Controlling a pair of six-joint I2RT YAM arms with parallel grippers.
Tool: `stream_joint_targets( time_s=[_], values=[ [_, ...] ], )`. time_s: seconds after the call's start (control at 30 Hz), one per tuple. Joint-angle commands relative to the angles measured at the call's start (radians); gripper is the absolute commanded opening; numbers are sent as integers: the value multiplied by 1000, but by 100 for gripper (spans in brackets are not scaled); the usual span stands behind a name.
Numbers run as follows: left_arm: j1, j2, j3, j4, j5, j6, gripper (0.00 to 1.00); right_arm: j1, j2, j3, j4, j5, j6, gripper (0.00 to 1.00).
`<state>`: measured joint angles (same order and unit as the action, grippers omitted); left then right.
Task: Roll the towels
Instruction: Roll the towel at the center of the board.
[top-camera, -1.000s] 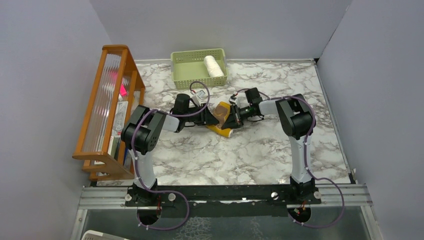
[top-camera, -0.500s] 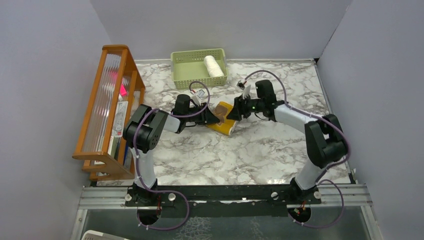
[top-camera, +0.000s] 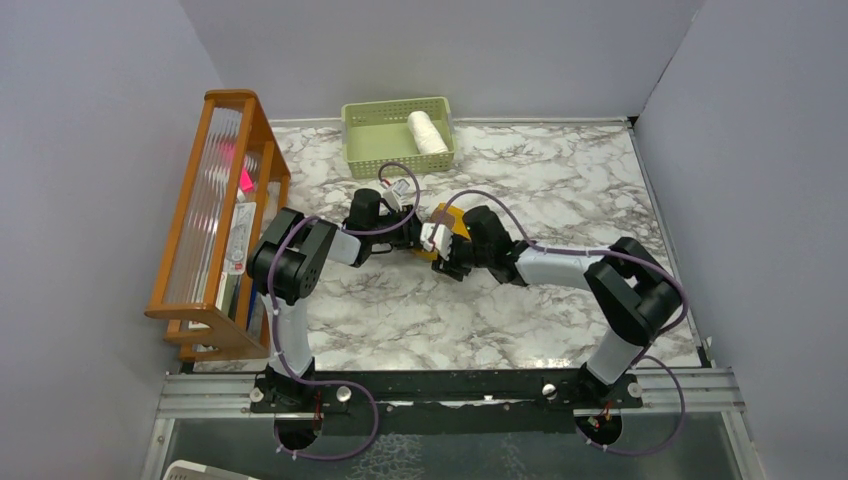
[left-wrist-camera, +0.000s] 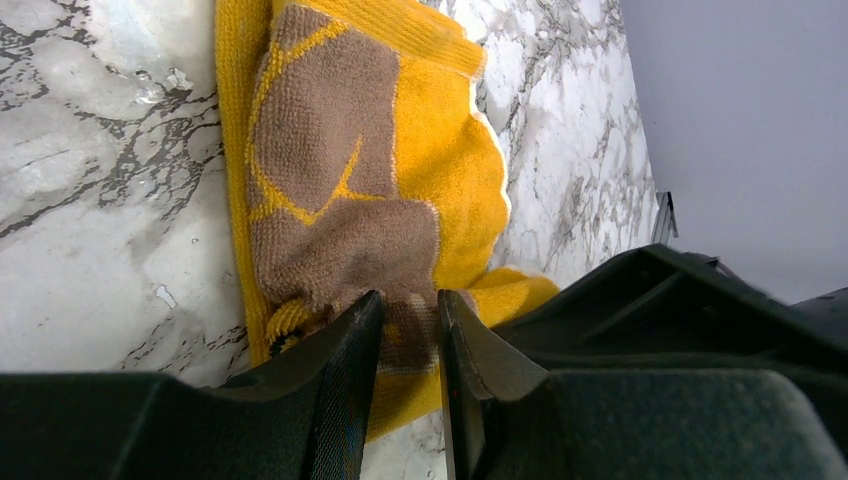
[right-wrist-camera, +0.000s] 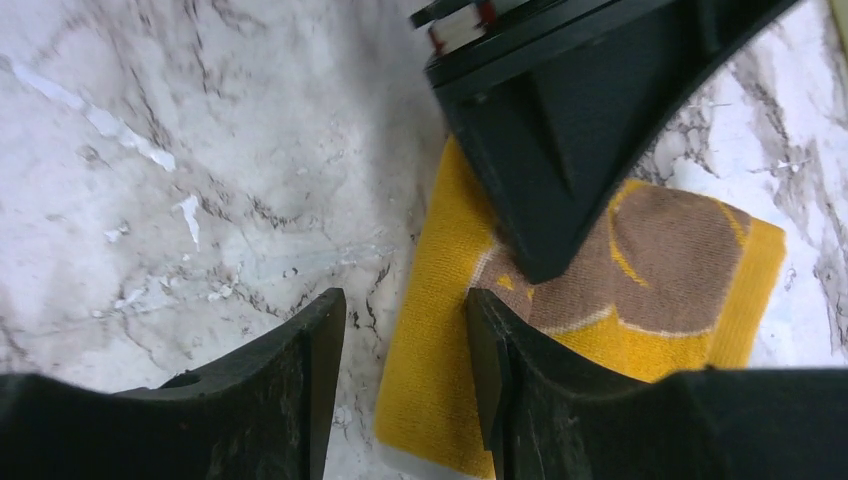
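Left wrist view: the mustard towel lies on the marble surface. It is a thick terry pad, yellow with brown patches, doubled over on itself. Whether it is folded or part-rolled cannot be told. The left claw is pinched on the towel's near end, with a tuck of brown and yellow pile caught between its two fingers.

Right wrist view: the right claw stands spread, with marble and part of the towel between its fingers and nothing held. One finger overlaps the towel's long edge; contact cannot be determined. A finger of the left claw crosses the towel from 12 o'clock.

Top external view: the mustard towel sits a little toward 11 o'clock from the surface centre. Both claws meet over it, the left from 9 o'clock and the right from 4 o'clock. The cream towel rests as a tight cylinder inside the pale green basket at 12 o'clock, well apart from the arms.

Assessment: the material is judged light, soft and limp, with a grippy pile, and neither fragile nor slippery. Held at one point only, it is likely to sag and unwind, and its layers may slide on the smooth marble. Recommended hold: across the full thickness of the doubled end, near its middle, with the second claw pressing the free layers down at the opposite side. A grip on a single loose layer or corner would probably peel it open.
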<state>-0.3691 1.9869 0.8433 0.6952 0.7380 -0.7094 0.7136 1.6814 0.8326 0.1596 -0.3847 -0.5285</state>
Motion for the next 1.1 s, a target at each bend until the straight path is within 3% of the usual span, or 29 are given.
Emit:
stream_joint_targets(
  time_s=[0.0, 0.4, 0.53, 0.63, 0.87, 1.07],
  values=[
    [-5, 69, -14, -126, -81, 46, 32, 25, 40, 34, -34, 124, -159, 47],
    [-5, 86, 14, -149, -53, 52, 32, 35, 89, 2, -48, 345, -207, 38],
    [-4, 72, 41, -171, -41, 58, 32, 35, 135, 30, -100, 356, -191, 25],
    [4, 50, 56, -183, -16, 41, 32, 35, 155, 57, -126, 342, -135, 1],
    [95, -110, 142, -197, 88, -42, 43, 20, 132, 125, -145, 211, 119, 1],
    [173, -245, 145, -284, 110, 8, 45, -31, 71, 154, -46, -114, 464, 1]
  ],
)
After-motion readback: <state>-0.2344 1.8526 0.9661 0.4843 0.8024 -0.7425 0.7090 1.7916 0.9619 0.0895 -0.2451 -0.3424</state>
